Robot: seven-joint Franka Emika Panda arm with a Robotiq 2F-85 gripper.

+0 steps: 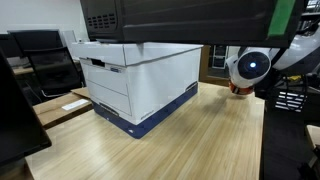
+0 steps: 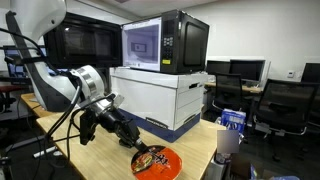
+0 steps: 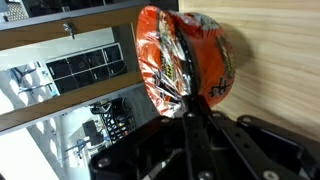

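Observation:
A round orange and red noodle bowl in crinkly wrap fills the top of the wrist view, with wooden tabletop (image 3: 280,60) behind it. My gripper (image 3: 194,108) is shut, its two black fingers pressed together on the bowl's lower edge. In an exterior view the bowl (image 2: 155,162) lies low at the table's near edge, with the gripper (image 2: 135,150) reaching down to it from the left. In an exterior view only a bit of orange (image 1: 238,88) shows beneath the arm's white joint (image 1: 250,65).
A white and blue file box (image 2: 165,100) (image 1: 140,80) stands mid-table with a black microwave (image 2: 165,42) (image 1: 170,20) on top. A blue packet (image 2: 232,122) sits near the table's right edge. Office chairs and monitors (image 2: 85,45) surround the table.

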